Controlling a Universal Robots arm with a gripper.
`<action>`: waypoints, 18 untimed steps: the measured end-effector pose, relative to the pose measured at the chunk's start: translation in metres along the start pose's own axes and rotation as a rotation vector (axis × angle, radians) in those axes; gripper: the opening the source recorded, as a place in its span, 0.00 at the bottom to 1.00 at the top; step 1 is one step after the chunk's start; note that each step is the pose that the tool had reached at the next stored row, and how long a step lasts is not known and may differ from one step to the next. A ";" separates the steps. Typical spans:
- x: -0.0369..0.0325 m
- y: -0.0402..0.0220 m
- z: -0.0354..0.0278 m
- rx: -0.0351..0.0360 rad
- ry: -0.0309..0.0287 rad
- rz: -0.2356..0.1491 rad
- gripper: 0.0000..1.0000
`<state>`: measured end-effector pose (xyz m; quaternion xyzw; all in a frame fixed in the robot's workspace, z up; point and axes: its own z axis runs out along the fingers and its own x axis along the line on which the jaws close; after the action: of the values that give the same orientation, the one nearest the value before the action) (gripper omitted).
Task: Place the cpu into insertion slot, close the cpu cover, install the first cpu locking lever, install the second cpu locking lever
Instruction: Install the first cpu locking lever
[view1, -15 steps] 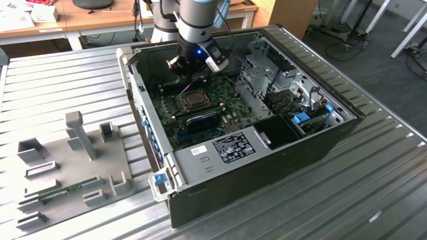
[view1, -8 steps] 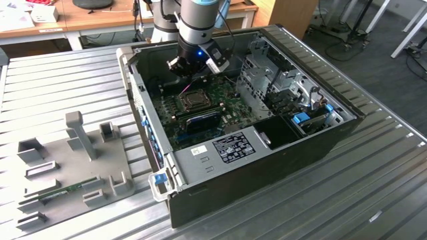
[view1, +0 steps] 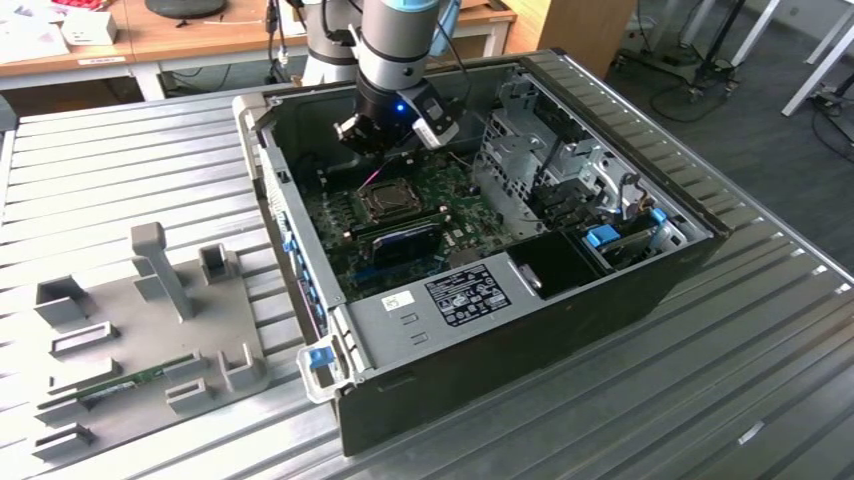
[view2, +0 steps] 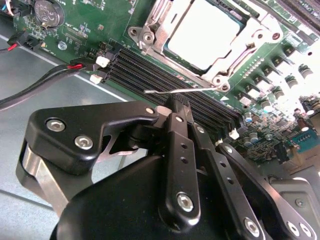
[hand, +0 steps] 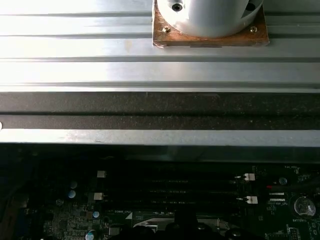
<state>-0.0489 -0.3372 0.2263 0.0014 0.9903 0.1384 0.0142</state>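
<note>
Gripper (view1: 391, 138) is being held low inside the open computer case (view1: 641, 290), with the insertion slot (view1: 386, 200) sitting at roughly 6 o'clock from it in the exterior view. In the second wrist view its fingers (view2: 175, 150) are being pressed together at the tips (no gap that can be made out), and nothing is visibly being clamped. A thin locking lever (view2: 165, 91) is being met right at those tips; touching or just shy can't be told. The cpu (view2: 205, 32) is being held in the slot under the closed cpu cover (view2: 260, 37), just beyond the black memory slots (view2: 150, 70). A grey fixture plate (view1: 147, 330) is lying at 8 o'clock of the case.
</note>
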 end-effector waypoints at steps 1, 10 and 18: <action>0.0000 -0.0001 0.0003 -0.0001 0.0000 0.000 0.10; 0.0001 -0.0011 0.0037 0.0002 0.0001 0.000 0.10; 0.0002 -0.0014 0.0050 -0.0004 0.0001 0.000 0.10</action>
<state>-0.0489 -0.3372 0.2211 0.0014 0.9902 0.1387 0.0141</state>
